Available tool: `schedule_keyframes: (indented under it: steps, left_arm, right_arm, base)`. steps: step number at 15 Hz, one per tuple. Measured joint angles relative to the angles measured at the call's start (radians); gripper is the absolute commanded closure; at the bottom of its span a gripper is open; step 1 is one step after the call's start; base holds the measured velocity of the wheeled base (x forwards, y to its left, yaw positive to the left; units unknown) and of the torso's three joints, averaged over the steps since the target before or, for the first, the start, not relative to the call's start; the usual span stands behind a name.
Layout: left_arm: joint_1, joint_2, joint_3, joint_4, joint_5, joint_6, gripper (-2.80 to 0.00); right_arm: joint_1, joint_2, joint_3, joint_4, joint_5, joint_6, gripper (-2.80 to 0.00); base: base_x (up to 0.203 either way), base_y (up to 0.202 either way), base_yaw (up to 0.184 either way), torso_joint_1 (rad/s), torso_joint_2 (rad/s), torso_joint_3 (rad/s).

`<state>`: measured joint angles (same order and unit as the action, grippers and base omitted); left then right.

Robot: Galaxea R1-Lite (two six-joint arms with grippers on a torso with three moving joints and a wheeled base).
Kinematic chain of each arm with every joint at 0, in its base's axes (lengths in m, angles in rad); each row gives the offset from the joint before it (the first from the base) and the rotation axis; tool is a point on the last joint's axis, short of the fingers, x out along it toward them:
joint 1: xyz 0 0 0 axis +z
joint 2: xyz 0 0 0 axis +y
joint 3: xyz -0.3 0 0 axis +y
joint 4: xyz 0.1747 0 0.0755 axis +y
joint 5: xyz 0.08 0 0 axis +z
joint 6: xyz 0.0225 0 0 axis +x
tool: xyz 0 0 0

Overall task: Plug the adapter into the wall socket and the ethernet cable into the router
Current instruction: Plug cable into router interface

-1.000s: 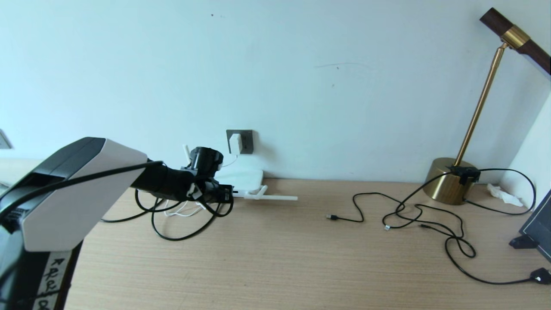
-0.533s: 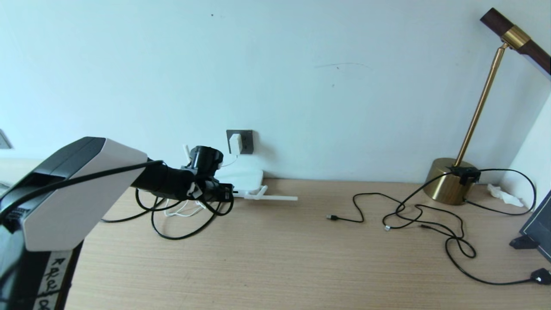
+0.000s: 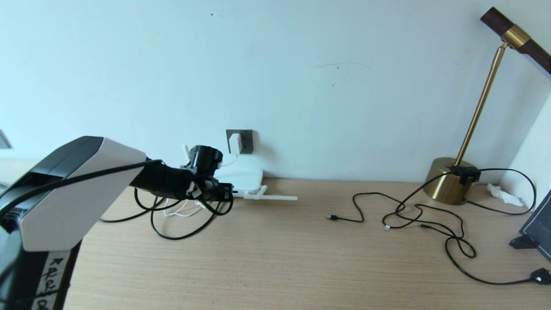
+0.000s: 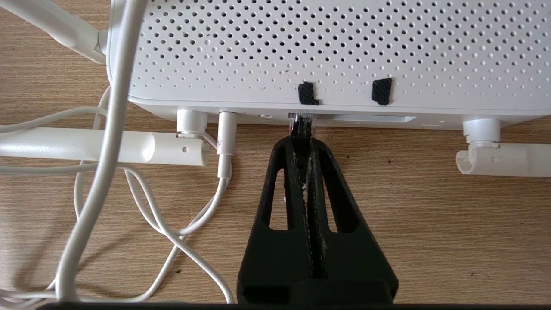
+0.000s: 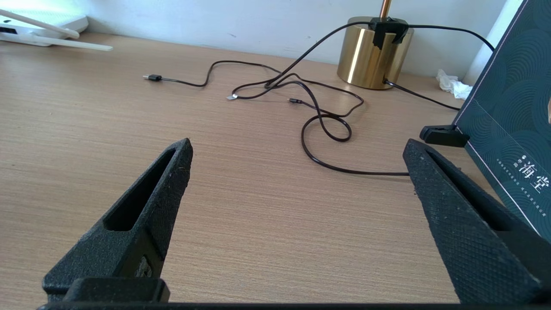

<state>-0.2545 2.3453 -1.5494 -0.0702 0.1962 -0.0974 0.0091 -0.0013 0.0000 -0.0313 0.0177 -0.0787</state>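
The white adapter point(image 3: 235, 143) sits plugged into the dark grey wall socket point(image 3: 245, 141), its thin white cord point(image 4: 172, 232) running to the router's edge. The white router point(image 3: 242, 178) point(image 4: 327, 56) lies flat below the socket, front antennas folded down. My left gripper point(image 3: 227, 193) point(image 4: 302, 140) is shut on the ethernet cable point(image 4: 301, 122); its clear plug tip sits at a port on the router's edge. Black loops of the ethernet cable point(image 3: 172, 236) lie on the desk behind the gripper. Over bare desk to the right, my right gripper point(image 5: 297, 146) is open and holds nothing.
Thin black USB-tipped cables point(image 3: 413, 215) point(image 5: 318, 107) sprawl over the right of the desk, running to a brass lamp base point(image 3: 447, 185) point(image 5: 372, 51). A dark box point(image 5: 512, 125) stands at the far right edge, a crumpled tissue point(image 3: 503, 194) beside the lamp.
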Motion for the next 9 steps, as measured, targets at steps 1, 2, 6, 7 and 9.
schedule_keyframes:
  steps: [1, 2, 6, 7, 9]
  left_arm:
    - [0.000, 0.000, 0.000, 0.001, 0.000, 0.000, 0.00]
    - [0.000, 0.000, -0.001, 0.001, 0.000, 0.000, 0.00]
    - [0.000, 0.002, -0.009, 0.006, 0.000, 0.000, 0.00]
    - [0.000, 0.004, -0.013, 0.009, 0.000, 0.000, 0.00]
    - [0.000, 0.004, -0.017, 0.013, 0.000, 0.000, 0.00]
  right_arm:
    - [0.000, 0.000, 0.000, 0.000, 0.000, 0.000, -2.80]
    - [0.000, 0.000, 0.000, 0.000, 0.000, 0.000, -2.80]
    - [0.000, 0.000, 0.000, 0.000, 0.000, 0.000, -2.80]
    - [0.000, 0.000, 0.000, 0.000, 0.000, 0.001, -2.80]
    - [0.000, 0.000, 0.000, 0.000, 0.000, 0.000, -2.80]
  base:
    - [0.000, 0.000, 0.000, 0.000, 0.00, 0.000]
    - [0.000, 0.000, 0.000, 0.000, 0.00, 0.000]
    - [0.000, 0.000, 0.000, 0.000, 0.00, 0.000]
    - [0.000, 0.000, 0.000, 0.000, 0.00, 0.000]
    - [0.000, 0.000, 0.000, 0.000, 0.00, 0.000]
